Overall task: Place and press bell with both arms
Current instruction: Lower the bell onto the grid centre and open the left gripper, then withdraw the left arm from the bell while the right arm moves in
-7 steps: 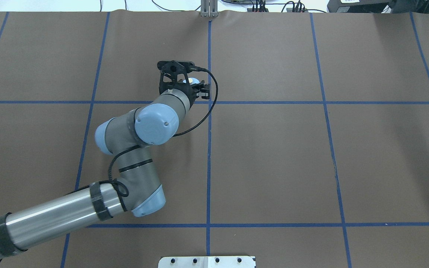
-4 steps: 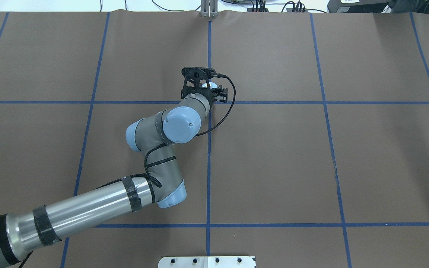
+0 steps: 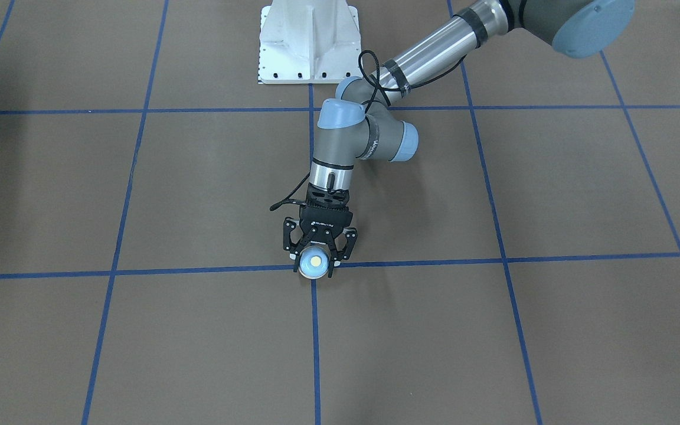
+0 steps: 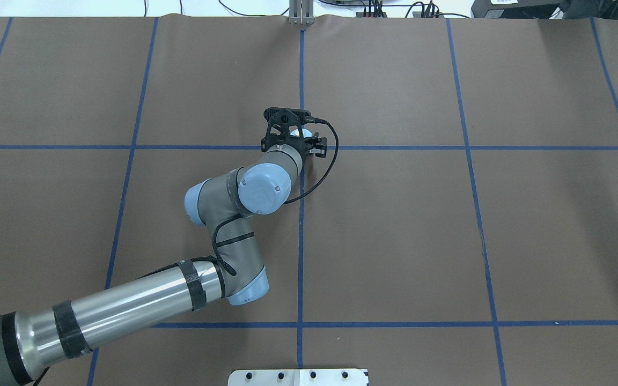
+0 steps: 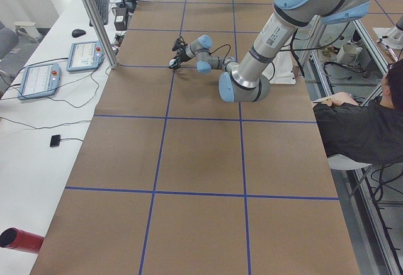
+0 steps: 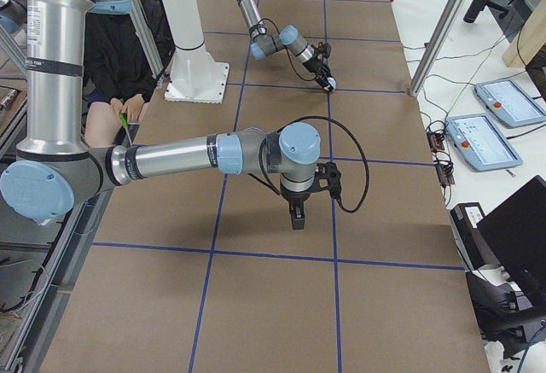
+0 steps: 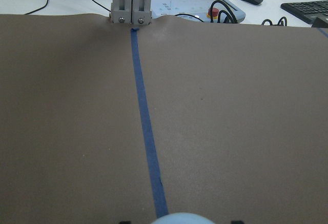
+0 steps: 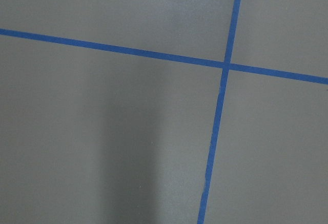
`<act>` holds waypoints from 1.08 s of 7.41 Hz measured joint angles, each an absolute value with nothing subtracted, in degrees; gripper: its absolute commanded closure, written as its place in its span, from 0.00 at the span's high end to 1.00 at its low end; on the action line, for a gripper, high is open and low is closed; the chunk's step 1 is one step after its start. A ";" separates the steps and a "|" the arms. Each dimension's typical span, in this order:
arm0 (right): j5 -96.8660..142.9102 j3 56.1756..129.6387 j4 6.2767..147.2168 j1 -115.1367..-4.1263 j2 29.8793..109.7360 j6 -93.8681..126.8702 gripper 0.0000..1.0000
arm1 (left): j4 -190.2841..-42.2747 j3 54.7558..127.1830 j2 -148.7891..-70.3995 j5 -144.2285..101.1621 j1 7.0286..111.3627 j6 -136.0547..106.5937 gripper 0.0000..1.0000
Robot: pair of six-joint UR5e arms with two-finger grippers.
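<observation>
The placing half looks nearly done, and the pressing half has not begun. The left gripper (image 3: 315, 260) is closed around the bell (image 3: 314, 261), one of its black fingers (image 3: 336, 255) on either side of the light-blue dome, with the cream button showing between them and facing up. The bell sits right between the fingertips, low over the table (image 3: 198, 330) where two blue tape lines (image 3: 411, 260) cross (whether its base rim already touches the surface or hangs just above cannot be told from these views). In the left wrist view only the top of the dome shows, at the bottom edge directly below the camera.

What is left, as a judgement: set the bell fully down if it is not yet down, let go, clear the fingers from the dome, and then press the button.

The right gripper (image 6: 296, 216) points down at the table, well apart from the bell, which lies far beyond it towards the other arm. It appears only in the side view, so how far open it is cannot be told, and nothing shows in its wrist camera but bare table and tape
</observation>
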State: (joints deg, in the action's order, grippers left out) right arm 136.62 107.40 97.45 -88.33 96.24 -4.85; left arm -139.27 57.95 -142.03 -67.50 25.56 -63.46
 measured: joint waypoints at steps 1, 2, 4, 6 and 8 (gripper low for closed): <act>136.60 107.40 97.46 -88.33 96.24 -4.89 1.00 | -139.24 57.88 -142.06 -67.56 25.42 -63.43 1.00; 136.59 107.40 97.45 -88.33 96.24 -4.90 1.00 | -139.23 57.86 -142.09 -67.63 25.33 -63.42 1.00; 136.58 107.42 97.43 -88.33 96.24 -4.90 1.00 | -139.22 58.07 -142.20 -67.77 25.29 -63.43 1.00; 136.60 107.46 97.41 -88.32 95.46 -4.82 1.00 | -138.96 59.29 -142.88 -69.72 26.63 -61.79 1.00; 136.59 107.63 97.41 -88.23 93.86 -4.38 1.00 | -134.19 62.06 -143.31 -78.60 31.75 -59.38 1.00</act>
